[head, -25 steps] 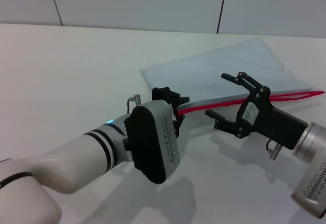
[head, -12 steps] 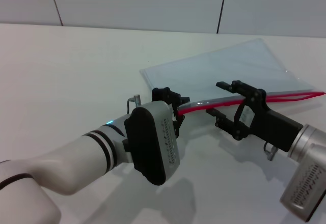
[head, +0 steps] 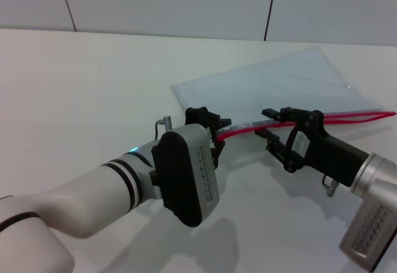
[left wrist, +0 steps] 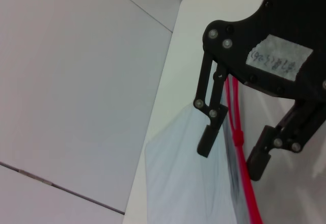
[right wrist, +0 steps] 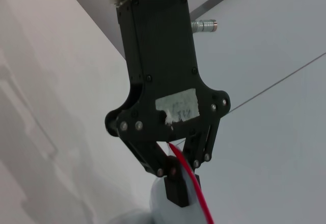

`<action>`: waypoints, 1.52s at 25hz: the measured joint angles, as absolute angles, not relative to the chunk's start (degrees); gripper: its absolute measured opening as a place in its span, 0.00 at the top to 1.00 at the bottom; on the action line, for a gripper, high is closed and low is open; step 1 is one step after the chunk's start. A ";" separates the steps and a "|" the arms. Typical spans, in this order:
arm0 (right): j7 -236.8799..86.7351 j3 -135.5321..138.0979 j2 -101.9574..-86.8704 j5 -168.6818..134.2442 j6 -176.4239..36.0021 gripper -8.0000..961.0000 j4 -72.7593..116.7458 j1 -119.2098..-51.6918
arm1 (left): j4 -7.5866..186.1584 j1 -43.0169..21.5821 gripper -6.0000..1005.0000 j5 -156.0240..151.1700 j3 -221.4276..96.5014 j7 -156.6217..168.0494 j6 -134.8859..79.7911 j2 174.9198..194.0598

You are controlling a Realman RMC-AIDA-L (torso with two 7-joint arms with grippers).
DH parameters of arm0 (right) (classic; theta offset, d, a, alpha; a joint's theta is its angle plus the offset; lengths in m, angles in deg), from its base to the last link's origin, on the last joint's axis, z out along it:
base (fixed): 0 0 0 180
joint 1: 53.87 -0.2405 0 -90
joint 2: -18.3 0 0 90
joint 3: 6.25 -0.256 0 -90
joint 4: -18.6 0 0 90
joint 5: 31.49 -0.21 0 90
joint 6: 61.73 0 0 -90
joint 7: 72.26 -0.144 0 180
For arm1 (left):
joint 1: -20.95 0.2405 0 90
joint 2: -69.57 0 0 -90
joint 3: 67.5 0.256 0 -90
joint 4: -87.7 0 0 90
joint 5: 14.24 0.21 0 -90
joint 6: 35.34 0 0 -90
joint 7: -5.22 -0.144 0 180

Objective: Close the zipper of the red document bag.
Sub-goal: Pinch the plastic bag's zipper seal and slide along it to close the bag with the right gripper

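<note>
The left gripper [head: 214, 138] pinches the zipper [head: 248, 128] end; the right gripper [head: 271, 126] straddles it, closing. The red document bag [head: 279, 87] looks thin, floppy, slippery; grip the slider.

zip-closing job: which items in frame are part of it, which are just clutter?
In the job:
- translucent pale blue-grey flat plastic document bag
- thin red zipper strip along its near edge
- left pincer, shut on the strip's end
- right pincer, closing, fingers either side of the strip

Just there:
- plain white table; no loose items visible
</note>
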State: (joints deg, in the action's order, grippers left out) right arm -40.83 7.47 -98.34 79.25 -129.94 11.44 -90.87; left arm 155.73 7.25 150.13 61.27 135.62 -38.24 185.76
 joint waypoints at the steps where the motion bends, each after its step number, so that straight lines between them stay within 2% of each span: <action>1: -40.82 7.47 -98.34 79.25 -129.93 0.65 11.48 -90.82 | 155.73 7.28 0.94 150.03 61.28 135.21 -38.24 185.76; 14: -39.39 7.46 -98.33 79.26 -127.59 0.71 11.19 -90.93 | 155.75 7.68 0.94 149.67 61.26 133.68 -38.27 185.76; 25: -39.39 7.46 -98.33 79.26 -127.55 0.85 10.97 -90.96 | 155.74 7.69 0.94 149.58 61.18 133.63 -38.33 185.84; 28: -39.33 7.46 -98.33 79.26 -127.55 0.92 10.95 -90.96 | 155.72 7.69 0.94 149.58 61.17 133.63 -38.34 185.85; 38: -35.93 5.05 -98.33 79.26 -125.17 0.93 9.99 -90.73 | 155.72 7.71 0.94 149.59 61.17 133.62 -38.33 185.85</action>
State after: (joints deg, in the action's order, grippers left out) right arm -35.93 5.05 -98.33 79.26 -125.17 9.99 -90.73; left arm 155.72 7.71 149.59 61.17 133.62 -38.33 185.85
